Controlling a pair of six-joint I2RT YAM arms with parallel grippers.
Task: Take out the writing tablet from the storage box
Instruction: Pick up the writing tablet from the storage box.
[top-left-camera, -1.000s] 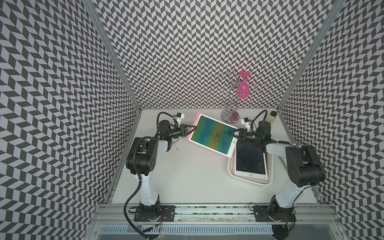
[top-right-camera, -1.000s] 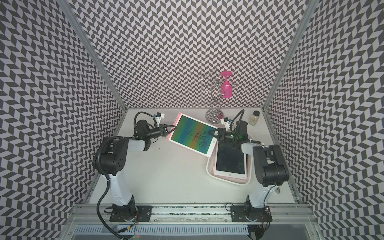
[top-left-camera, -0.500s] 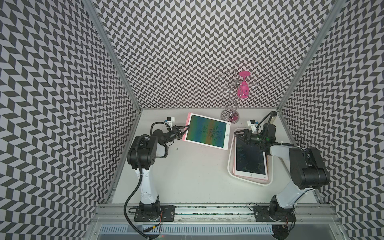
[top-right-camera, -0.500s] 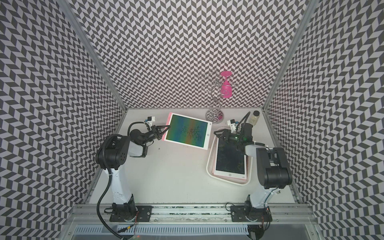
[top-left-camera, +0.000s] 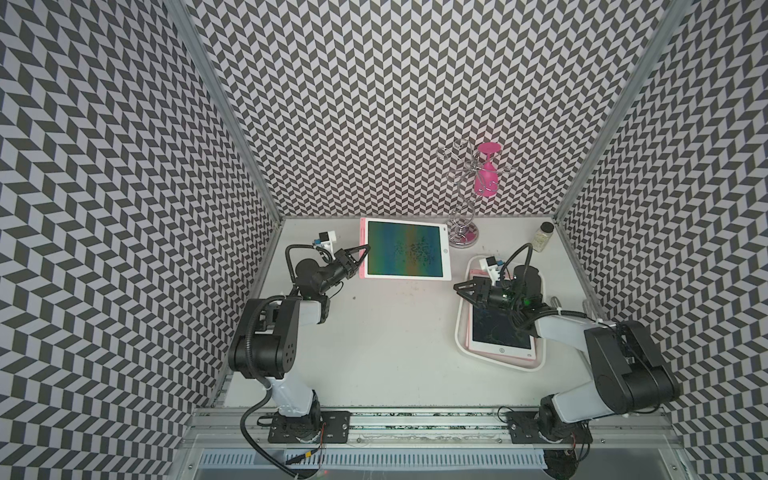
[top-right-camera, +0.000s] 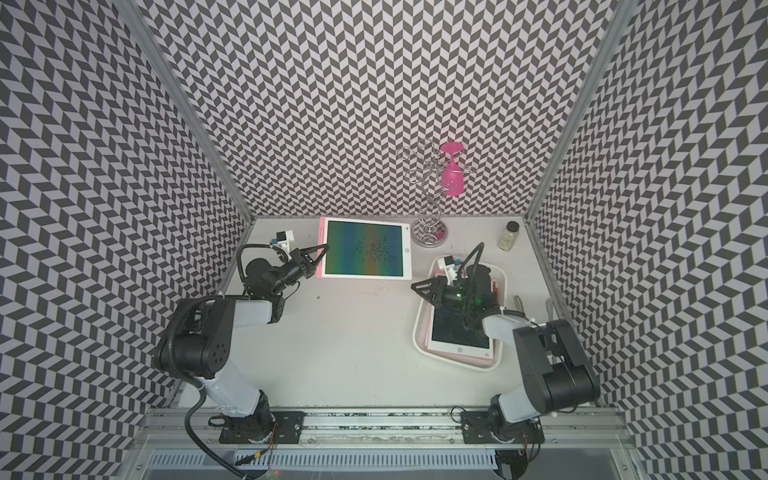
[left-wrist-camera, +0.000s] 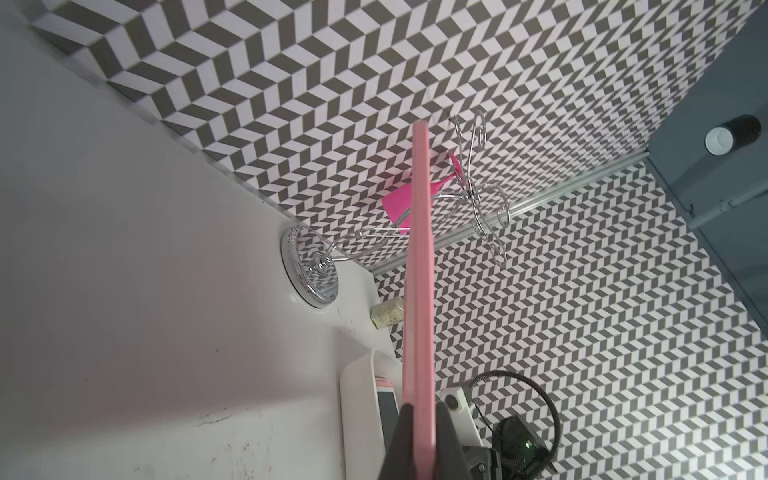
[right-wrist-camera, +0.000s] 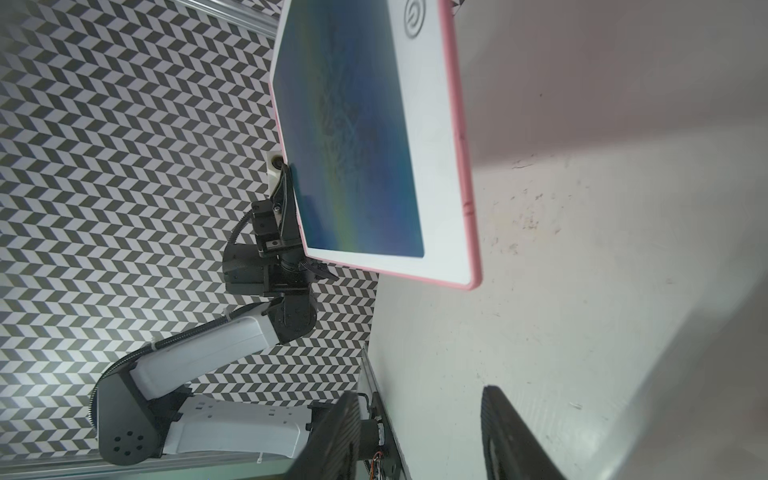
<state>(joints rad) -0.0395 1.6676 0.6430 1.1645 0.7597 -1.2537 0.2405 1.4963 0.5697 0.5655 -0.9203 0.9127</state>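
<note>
A writing tablet (top-left-camera: 405, 249) (top-right-camera: 365, 249) with a pink rim and a green-blue screen hangs above the table near the back wall. My left gripper (top-left-camera: 360, 259) (left-wrist-camera: 419, 415) is shut on its left edge; the pink edge (left-wrist-camera: 419, 270) runs out from between the fingers. The right wrist view shows the tablet (right-wrist-camera: 374, 145) lifted off the table. The white storage box (top-left-camera: 461, 332) (top-right-camera: 417, 336) lies at the right with another tablet (top-left-camera: 500, 332) in it. My right gripper (top-left-camera: 460, 291) (right-wrist-camera: 419, 399) stands open over the box's left rim, holding nothing.
A chrome wire rack (top-left-camera: 463, 232) with a pink glass (top-left-camera: 486, 174) hanging on it stands at the back, just right of the held tablet. A small jar (top-left-camera: 543, 237) stands in the back right corner. Patterned walls close in three sides.
The left gripper has carried the tablet toward the back and turned it square to the wall. The right gripper has drawn away from the tablet's right edge, back over the box.
</note>
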